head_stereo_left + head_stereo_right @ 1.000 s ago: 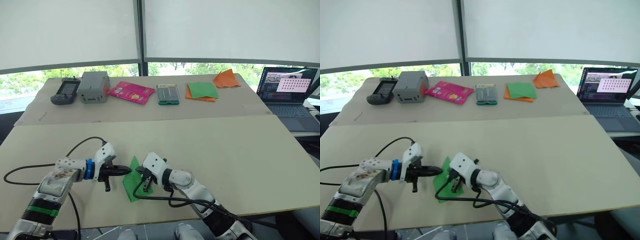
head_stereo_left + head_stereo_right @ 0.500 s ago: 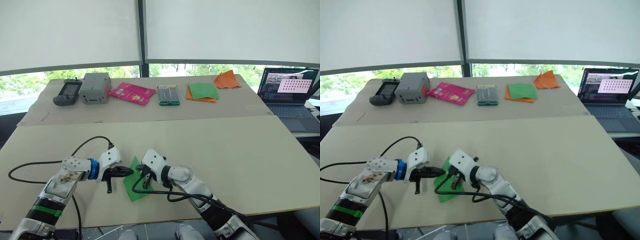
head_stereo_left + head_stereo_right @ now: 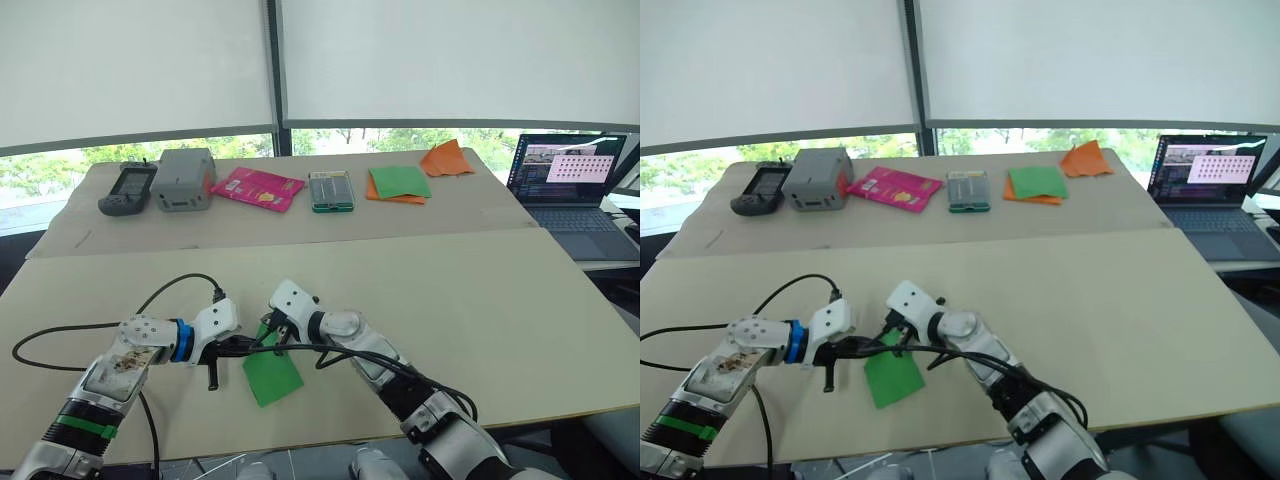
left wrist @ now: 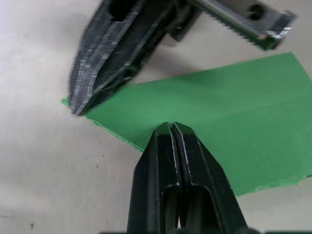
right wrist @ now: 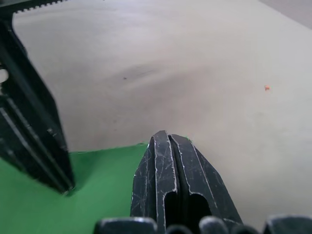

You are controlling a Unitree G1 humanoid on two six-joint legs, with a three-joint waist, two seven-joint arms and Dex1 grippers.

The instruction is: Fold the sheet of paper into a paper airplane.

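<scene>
— Where is the sheet of paper (image 3: pixel 270 372) sitting?

— It is lying flat on the near table (image 3: pixel 480 300), close to the front edge, showing as a broad piece of bright green with a crease running along it in the left wrist view.

— What is the left gripper (image 4: pixel 170 127) doing?

— Its two black fingers are pressing tight together, tips resting at the long edge of the green paper. Whether any paper is caught between them, I cannot tell.

— And the right gripper (image 5: pixel 168 136)?

— Its fingers are likewise closing flat against each other, tips coming down at the far end of the sheet, near the other gripper's tip. Again no paper is visibly pinched between them.

— So the two are meeting?

— They are pointing toward each other at the sheet's far corner, tips a little apart.

— What is lying on the far table (image 3: pixel 130 230)?

— A dark handheld controller (image 3: pixel 122 187), a grey box (image 3: pixel 184 179), a pink packet (image 3: pixel 259 187), a flat case with green edges (image 3: pixel 332 189), then a green sheet stacked on an orange one (image 3: pixel 396 184), and crumpled orange paper (image 3: pixel 447 158). An open laptop (image 3: pixel 568 190) is standing to the right
</scene>
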